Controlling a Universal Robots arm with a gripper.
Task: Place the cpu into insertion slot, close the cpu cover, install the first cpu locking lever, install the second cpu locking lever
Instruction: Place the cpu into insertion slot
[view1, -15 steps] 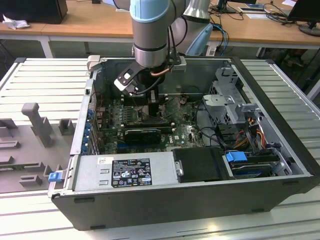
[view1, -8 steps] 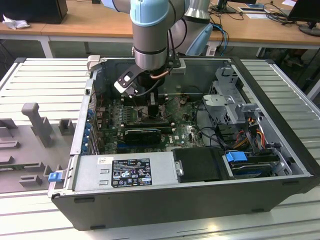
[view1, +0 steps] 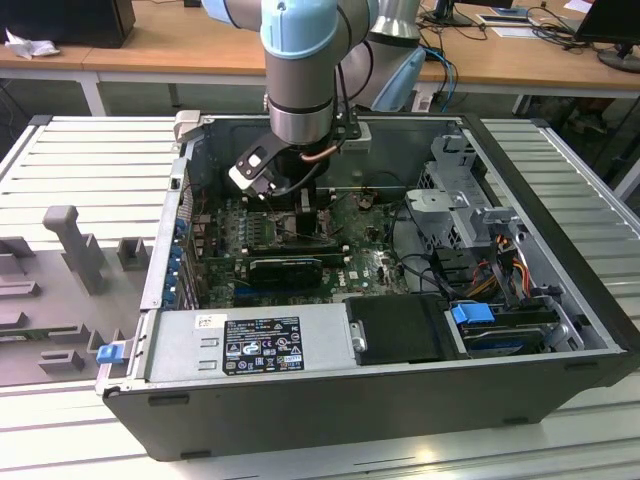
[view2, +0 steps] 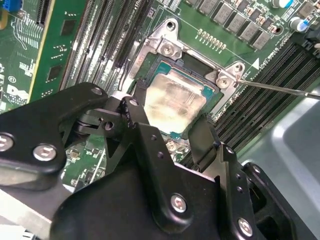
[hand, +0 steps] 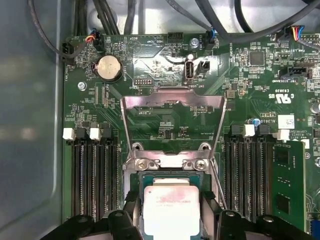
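The cpu (hand: 171, 207), a pale silvery square chip, lies in the insertion slot (hand: 170, 175) on the green motherboard; its face also shows in the second wrist view (view2: 172, 102). My gripper (hand: 171, 216) straddles it, one black finger (view2: 139, 102) beside one edge and the other finger (view2: 202, 132) beside the opposite edge, open around the chip. The cpu cover (hand: 172, 102), a silvery frame with a large window, stands tilted up and open behind the slot. A thin metal locking lever (view2: 280, 89) sticks out sideways, unlatched. In the exterior view my gripper (view1: 300, 208) is low inside the open computer case.
Long black RAM slots (hand: 95, 175) flank the socket on both sides, and one holds a green module (hand: 287, 185). A black graphics card (view1: 285, 268), the power supply (view1: 250, 345), cable bundles (view1: 420, 260) and the case walls (view1: 560, 230) close in around the arm.
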